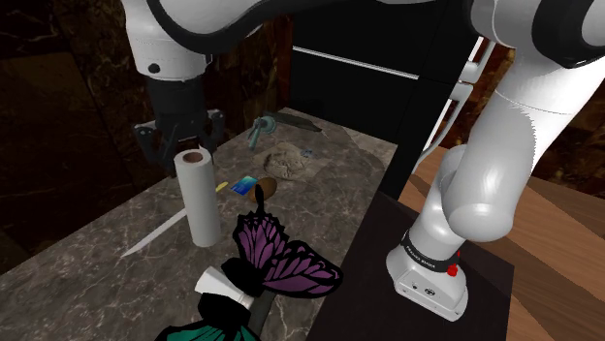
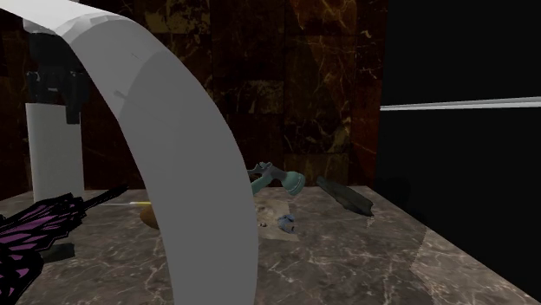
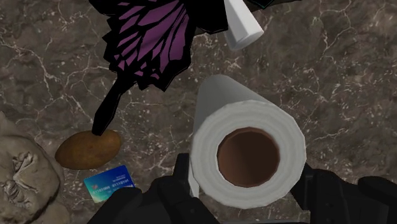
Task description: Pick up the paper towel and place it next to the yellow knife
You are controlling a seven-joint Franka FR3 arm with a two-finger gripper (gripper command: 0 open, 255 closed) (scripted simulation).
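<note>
- Your end effector (image 1: 182, 143) hangs just above the paper towel roll (image 1: 199, 199), its fingers spread apart on either side of the roll's top and clasping nothing.
- The roll stands upright near the middle of the marbled desk (image 1: 87, 262), with its brown core showing.
- The knife (image 1: 153, 232) lies flat at the roll's base, and you cannot tell whether they touch.
- A blue card (image 3: 109, 184) and a brown lump (image 3: 88, 149) lie near the roll.

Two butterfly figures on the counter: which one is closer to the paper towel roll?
The purple-winged butterfly, right beside the upright paper towel roll. The teal-winged butterfly lies farther off, past the purple one, at the shoulder view's bottom edge.
</note>
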